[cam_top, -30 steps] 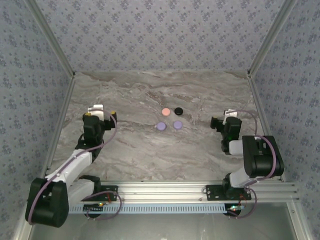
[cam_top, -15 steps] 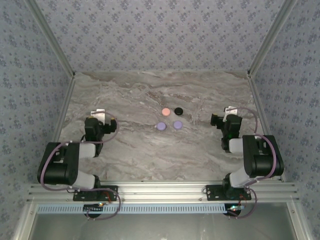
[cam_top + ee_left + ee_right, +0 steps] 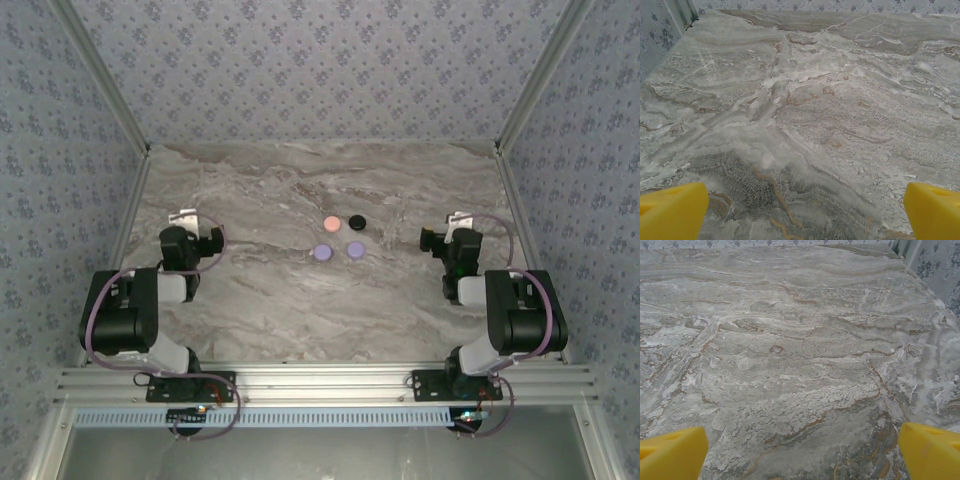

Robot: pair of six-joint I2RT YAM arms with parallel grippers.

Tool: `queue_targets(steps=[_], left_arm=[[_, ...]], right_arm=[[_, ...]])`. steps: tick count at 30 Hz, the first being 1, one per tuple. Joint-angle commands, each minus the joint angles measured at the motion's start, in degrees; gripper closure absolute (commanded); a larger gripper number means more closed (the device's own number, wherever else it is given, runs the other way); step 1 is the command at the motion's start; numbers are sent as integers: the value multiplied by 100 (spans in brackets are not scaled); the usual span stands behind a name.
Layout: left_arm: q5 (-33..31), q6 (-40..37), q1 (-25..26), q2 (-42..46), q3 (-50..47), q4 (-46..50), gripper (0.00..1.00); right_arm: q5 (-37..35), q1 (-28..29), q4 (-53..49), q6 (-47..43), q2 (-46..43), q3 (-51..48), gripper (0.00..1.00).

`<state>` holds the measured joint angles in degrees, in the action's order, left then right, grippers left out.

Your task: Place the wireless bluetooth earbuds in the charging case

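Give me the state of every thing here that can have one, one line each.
Left gripper: jaws wide open, empty, over bare table.
Right gripper: jaws wide open, empty, over bare table.
Pink disc: flat on the table, untouched.
Black disc: flat, beside the pink one, untouched.
Left lilac disc: flat, untouched.
Right lilac disc: flat, untouched.
All four discs: too small to tell open or closed.

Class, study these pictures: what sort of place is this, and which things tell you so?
Most likely a robotics lab test cell, not a home. A left arm and right arm are bolted to an aluminium rail at the near edge, and patterned panels box in the marbled tabletop.
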<state>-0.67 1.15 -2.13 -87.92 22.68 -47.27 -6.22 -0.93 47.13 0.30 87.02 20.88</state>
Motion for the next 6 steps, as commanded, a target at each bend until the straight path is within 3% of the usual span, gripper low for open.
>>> queue_targets(steps=[1, 6], left_arm=[[14, 63, 36, 10, 87, 51, 1], [4, 66, 37, 11, 87, 55, 1]], right_arm=[[349, -65, -108, -136, 12, 162, 0], [368, -83, -101, -135, 6, 162, 0]])
